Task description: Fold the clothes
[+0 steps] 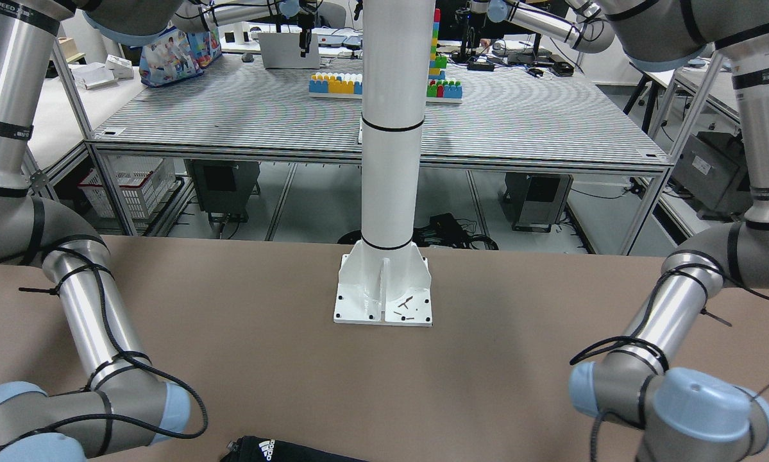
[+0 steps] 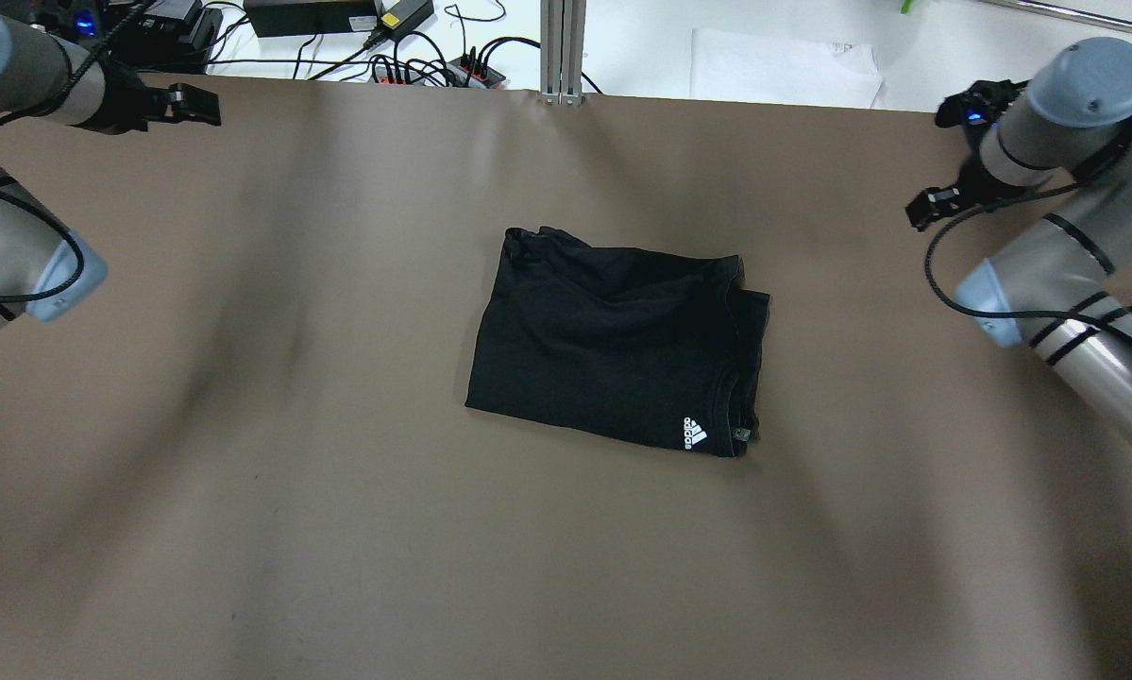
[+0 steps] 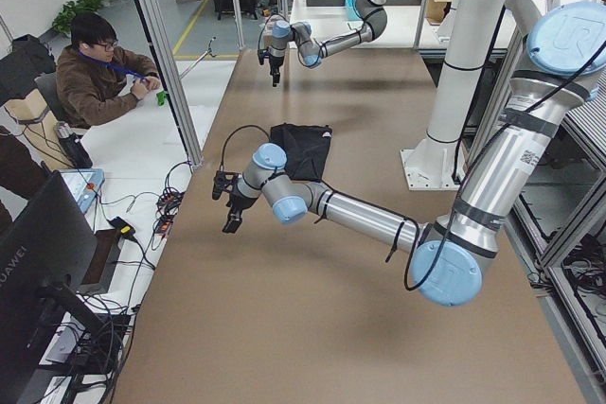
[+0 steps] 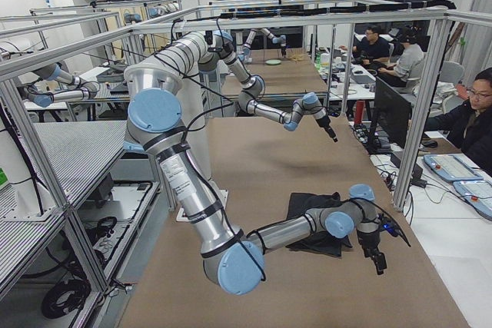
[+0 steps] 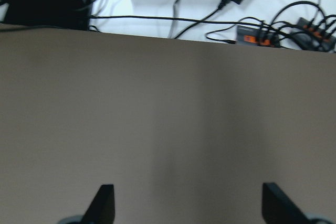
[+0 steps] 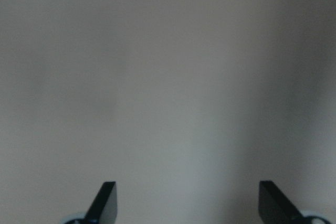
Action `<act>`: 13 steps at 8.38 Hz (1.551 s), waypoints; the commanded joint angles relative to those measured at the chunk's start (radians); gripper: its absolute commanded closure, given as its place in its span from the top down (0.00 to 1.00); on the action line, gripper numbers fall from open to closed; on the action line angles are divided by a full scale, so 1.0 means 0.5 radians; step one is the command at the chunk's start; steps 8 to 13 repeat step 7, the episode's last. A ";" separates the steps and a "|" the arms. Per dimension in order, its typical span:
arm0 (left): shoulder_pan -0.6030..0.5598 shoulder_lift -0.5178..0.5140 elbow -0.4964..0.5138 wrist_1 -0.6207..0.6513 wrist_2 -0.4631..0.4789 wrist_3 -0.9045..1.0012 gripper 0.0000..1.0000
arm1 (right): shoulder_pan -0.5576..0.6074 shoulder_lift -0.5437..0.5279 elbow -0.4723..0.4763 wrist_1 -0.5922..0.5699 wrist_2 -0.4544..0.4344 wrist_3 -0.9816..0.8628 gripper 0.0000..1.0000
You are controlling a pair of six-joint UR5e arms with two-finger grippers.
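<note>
The clothes are one black garment (image 2: 613,349) lying folded into a rough rectangle at the middle of the brown table (image 2: 244,472), with its white three-stripe logo (image 2: 695,434) at the near right corner. Its edge also shows in the front-facing view (image 1: 275,449). My left gripper (image 2: 197,104) hovers over the far left corner of the table, well away from the garment. In the left wrist view (image 5: 189,203) its fingers stand wide apart over bare table. My right gripper (image 2: 922,210) is at the far right edge, and it is also open and empty in the right wrist view (image 6: 186,203).
The white pillar's base (image 1: 384,289) is bolted to the table on the robot's side. Cables and power strips (image 2: 433,57) and a white sheet (image 2: 783,66) lie beyond the far edge. An operator (image 3: 95,73) sits off the far side.
</note>
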 commanded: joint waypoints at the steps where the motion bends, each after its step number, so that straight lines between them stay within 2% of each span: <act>1: -0.245 0.432 -0.184 0.007 0.016 0.693 1.00 | 0.314 -0.447 0.078 0.040 -0.011 -0.708 0.95; 3: -0.381 0.690 -0.295 0.007 0.214 1.108 1.00 | 0.559 -0.629 0.075 0.071 -0.017 -1.019 0.95; 4: -0.421 0.755 -0.314 0.010 0.285 1.262 1.00 | 0.655 -0.675 0.075 0.074 -0.014 -1.120 0.95; 6: -0.449 0.807 -0.353 0.007 0.286 1.294 1.00 | 0.818 -0.774 0.078 0.114 -0.005 -1.271 0.95; 13: -0.452 0.820 -0.369 0.007 0.283 1.297 1.00 | 0.855 -0.817 0.093 0.147 0.002 -1.275 0.95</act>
